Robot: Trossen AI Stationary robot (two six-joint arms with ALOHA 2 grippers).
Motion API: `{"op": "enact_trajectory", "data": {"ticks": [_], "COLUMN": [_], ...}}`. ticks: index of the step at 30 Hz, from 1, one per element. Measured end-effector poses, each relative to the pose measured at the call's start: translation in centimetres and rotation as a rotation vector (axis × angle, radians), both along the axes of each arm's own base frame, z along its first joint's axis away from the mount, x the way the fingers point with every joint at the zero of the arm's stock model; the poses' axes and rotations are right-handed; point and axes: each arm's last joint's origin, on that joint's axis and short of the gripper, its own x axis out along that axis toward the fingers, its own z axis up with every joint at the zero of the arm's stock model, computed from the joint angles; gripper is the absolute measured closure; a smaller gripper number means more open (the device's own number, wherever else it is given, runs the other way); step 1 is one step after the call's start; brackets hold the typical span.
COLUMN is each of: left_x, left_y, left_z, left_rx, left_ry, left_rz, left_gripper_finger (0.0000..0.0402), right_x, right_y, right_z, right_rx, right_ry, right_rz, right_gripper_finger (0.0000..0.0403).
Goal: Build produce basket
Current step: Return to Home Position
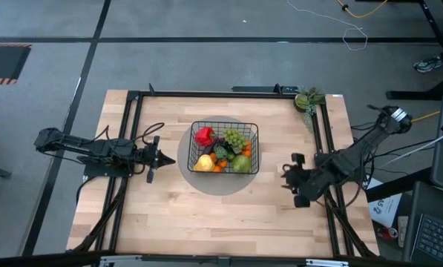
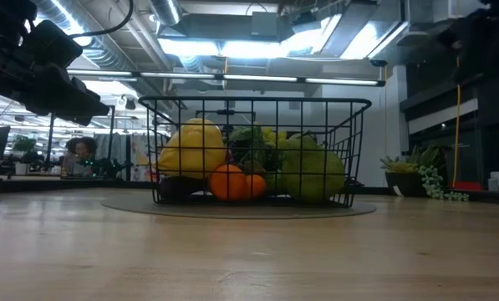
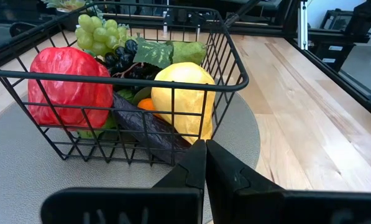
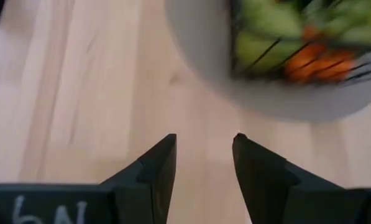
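Note:
The black wire basket [image 1: 224, 148] stands on a round grey mat [image 1: 199, 182] at the table's middle. It holds a red pepper [image 3: 70, 87], a yellow pear [image 3: 180, 99], green grapes [image 3: 98, 32], oranges [image 2: 229, 182], a green apple [image 2: 312, 171] and a dark eggplant [image 3: 149, 127]. My left gripper [image 1: 169, 157] is shut and empty, just left of the basket, its fingertips [image 3: 204, 149] pointing toward the basket. My right gripper [image 1: 286, 175] is open and empty, to the right of the basket, above bare table.
A small potted plant [image 1: 308, 100] stands at the table's far right corner. Black frame rails [image 1: 132, 133] run along the table's left, right and far sides. Bare wood [image 1: 221, 222] lies in front of the basket. A person [image 2: 84, 152] shows far off in the room.

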Motion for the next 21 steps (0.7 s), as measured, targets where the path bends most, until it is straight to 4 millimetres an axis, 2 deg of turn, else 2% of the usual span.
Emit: {"op": "enact_trajectory", "data": {"ticks": [3, 6, 10, 17, 21], "left_x": [0.0, 0.0, 0.0, 0.0, 0.0], "left_y": [0.0, 0.0, 0.0, 0.0, 0.0], "left_z": [0.0, 0.0, 0.0, 0.0, 0.0], "left_rx": [0.0, 0.0, 0.0, 0.0, 0.0], "left_ry": [0.0, 0.0, 0.0, 0.0, 0.0], "left_rz": [0.0, 0.0, 0.0, 0.0, 0.0], "left_gripper_finger": [0.0401, 0.0401, 0.0401, 0.0401, 0.0401], "right_x": [-0.8, -1.6, -1.8, -2.0, -2.8], "right_y": [-1.0, -1.8, -2.6, -4.0, -5.3], "right_z": [-1.2, -3.5, -5.7, -6.8, -7.9], "right_rx": [-0.011, -0.012, -0.027, -0.156, -0.137], "right_ry": [-0.133, -0.219, -0.341, -0.536, -0.571], "right_rz": [-0.057, -0.094, -0.068, 0.061, 0.07], "right_gripper_finger": [0.0244, 0.0244, 0.0244, 0.0244, 0.0244]}}
